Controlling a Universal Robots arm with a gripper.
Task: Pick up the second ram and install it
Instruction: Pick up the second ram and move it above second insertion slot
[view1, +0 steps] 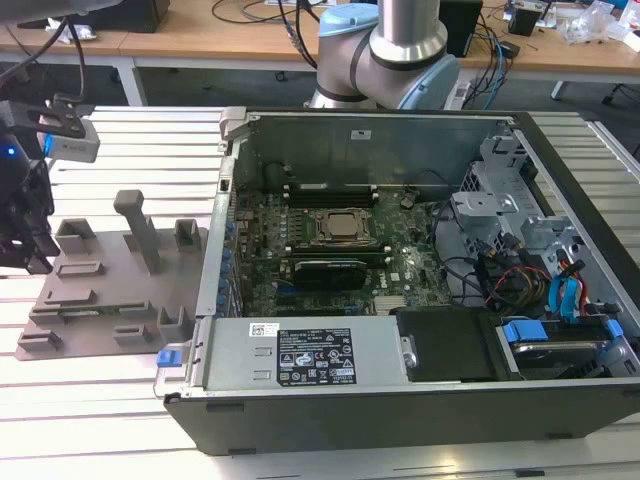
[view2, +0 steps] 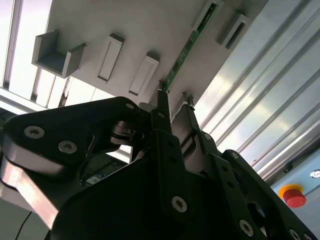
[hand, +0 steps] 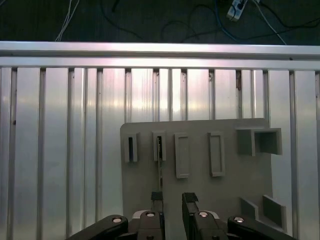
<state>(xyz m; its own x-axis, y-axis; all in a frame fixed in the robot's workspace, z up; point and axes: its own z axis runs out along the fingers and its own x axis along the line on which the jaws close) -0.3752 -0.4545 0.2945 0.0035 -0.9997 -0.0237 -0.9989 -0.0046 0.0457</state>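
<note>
1 ram (hand: 160, 172) in tray (hand: 225, 200) holder, jaws apart.

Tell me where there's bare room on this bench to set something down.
Bare slats of the bench run in front of the grey tray to the near edge, and behind it to the far rail. The tray is crowded with raised holders, with the gripper over its edge; the open computer case is packed with boards and cables.
</note>
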